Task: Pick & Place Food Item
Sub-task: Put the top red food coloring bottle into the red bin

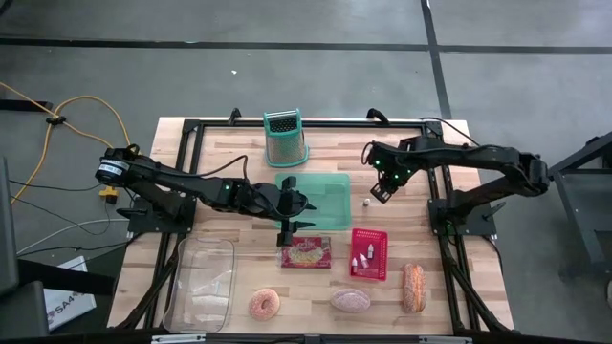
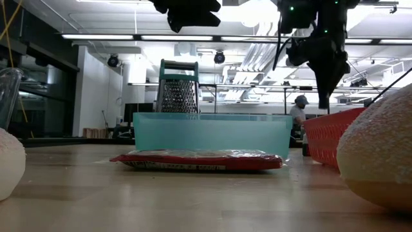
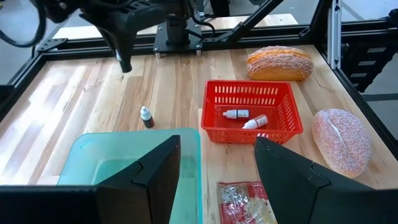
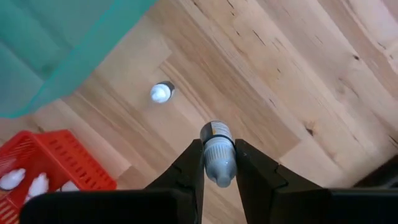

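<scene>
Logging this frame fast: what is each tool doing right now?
Left tool: open, empty, above the teal bin.
Right tool: shut on a small bottle.

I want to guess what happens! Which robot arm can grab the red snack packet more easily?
Probably the left. Its left gripper hangs open just beside the red snack packet, while the right gripper is farther off, shut on a small bottle.

Two black jointed arms, green lights glowing on the right one.

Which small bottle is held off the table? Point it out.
The bottle clamped in the right tool. Another bottle stands on the table by the teal bin; three bottles lie in the red basket.
</scene>
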Robot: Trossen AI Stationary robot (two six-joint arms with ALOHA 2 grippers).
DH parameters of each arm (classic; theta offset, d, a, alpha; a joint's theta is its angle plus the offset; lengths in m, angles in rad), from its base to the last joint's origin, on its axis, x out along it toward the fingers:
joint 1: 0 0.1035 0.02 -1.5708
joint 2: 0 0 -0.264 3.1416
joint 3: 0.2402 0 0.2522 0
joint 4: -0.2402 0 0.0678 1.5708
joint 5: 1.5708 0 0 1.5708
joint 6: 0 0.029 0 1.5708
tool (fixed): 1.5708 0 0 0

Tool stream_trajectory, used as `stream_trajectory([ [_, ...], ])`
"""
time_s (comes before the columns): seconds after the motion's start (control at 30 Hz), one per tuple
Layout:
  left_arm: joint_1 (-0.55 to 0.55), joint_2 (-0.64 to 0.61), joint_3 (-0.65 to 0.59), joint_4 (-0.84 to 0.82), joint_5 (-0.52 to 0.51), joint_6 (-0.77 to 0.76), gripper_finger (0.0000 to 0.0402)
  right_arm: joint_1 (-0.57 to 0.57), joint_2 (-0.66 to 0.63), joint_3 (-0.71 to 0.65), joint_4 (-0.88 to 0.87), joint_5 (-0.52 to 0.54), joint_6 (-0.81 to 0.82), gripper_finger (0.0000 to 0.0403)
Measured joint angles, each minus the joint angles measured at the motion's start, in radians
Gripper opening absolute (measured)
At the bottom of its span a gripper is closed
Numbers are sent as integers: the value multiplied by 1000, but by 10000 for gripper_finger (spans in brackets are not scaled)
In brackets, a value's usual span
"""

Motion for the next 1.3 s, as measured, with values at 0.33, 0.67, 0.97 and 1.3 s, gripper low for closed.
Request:
stream_trajectory([
  [0.33,0,0,0,0,0,0,198,171,1,0,0,0,95,64],
  [0.67,0,0,0,0,0,0,198,385,1,0,35,0,241,64],
  [0.97,0,0,0,0,0,0,198,538,10,-1,98,-1,273,64],
  [1.3,0,0,0,0,0,0,198,636,72,-2,155,-45,264,64],
])
